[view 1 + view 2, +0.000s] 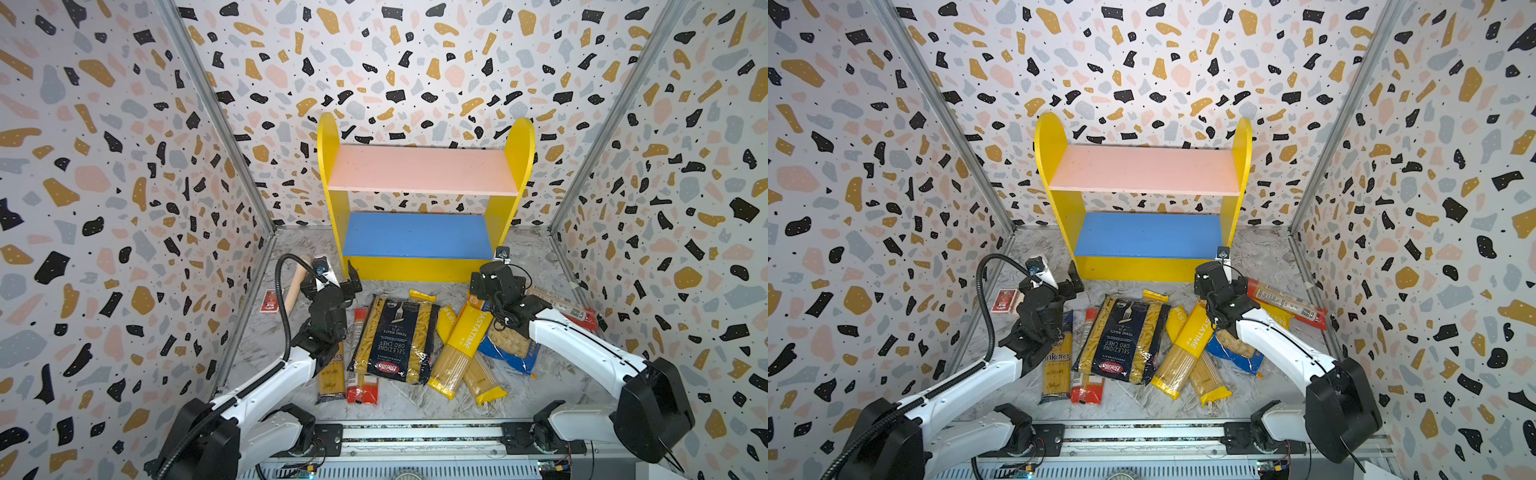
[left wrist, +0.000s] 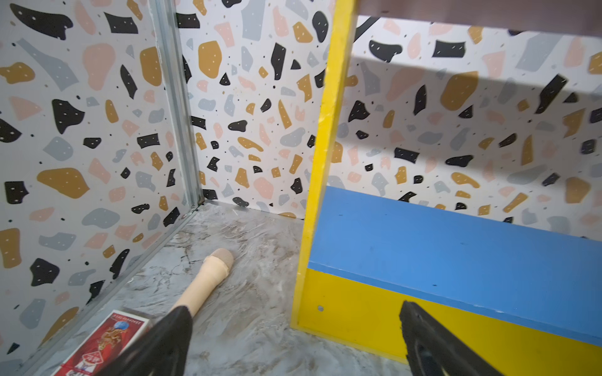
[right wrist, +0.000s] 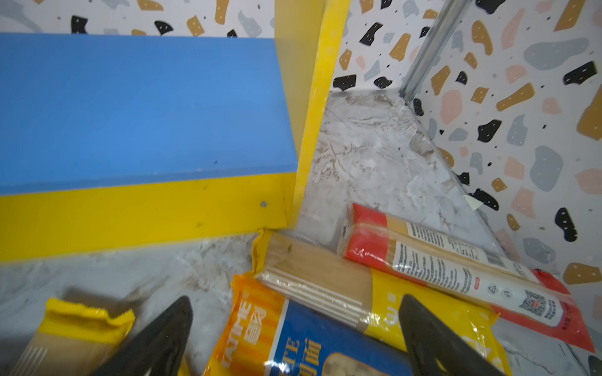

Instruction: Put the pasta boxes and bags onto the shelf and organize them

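The pasta packs all lie on the surface [image 1: 259, 345] in front of the shelf [image 1: 422, 170]. The black Barilla penne bag [image 1: 395, 336] is before the shelf's middle, and the yellow PASTATIME packs [image 1: 461, 345] and blue-orange bag [image 1: 509, 351] are toward its right end. The left hand [image 2: 294, 307] hangs released, holding nothing, at the shelf's left front corner. The right hand [image 3: 294, 297], likewise released, hangs over the packs by its right front corner.

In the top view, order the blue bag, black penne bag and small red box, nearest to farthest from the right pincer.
1. Blue bag, beneath the right pincer.
2. Black penne bag, middle of the table.
3. Small red box, far left.
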{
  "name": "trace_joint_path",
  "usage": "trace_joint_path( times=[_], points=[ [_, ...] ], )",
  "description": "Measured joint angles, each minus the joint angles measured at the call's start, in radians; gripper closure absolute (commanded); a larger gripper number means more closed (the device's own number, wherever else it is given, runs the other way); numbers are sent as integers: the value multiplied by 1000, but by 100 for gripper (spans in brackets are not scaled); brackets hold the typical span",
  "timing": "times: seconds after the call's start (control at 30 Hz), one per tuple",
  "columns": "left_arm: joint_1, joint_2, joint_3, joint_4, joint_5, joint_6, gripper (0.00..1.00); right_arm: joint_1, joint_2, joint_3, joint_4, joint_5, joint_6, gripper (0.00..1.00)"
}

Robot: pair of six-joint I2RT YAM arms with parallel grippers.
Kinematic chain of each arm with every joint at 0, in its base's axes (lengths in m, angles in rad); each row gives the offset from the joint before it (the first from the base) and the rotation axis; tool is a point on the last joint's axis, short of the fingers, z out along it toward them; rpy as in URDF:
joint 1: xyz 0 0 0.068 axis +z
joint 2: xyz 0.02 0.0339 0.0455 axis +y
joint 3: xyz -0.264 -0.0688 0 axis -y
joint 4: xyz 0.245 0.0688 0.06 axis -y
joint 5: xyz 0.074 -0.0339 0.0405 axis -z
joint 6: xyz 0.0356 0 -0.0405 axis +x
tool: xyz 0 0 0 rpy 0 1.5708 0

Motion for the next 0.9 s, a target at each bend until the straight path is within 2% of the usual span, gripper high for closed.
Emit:
trace_joint_path(
  times=[0.13,0.27,0.47,0.67,0.9],
  points=[
    [-135,13,57,-66,-63,-33,0,27,-103,-2,-151,-91,88,1],
    [-174,13,103,-188,-24,-71,0,70,-133,-6,-272,-160,189,1],
    [-262,-5,187,-369,-48,-118,1,247,-143,-80,-418,-227,338,1],
    [-307,-15,216,-527,-37,-187,1,390,-256,-187,-453,-335,476,4],
    [-316,-17,248,-686,67,-253,1,554,-289,-284,-341,-450,597,5]
  ],
)
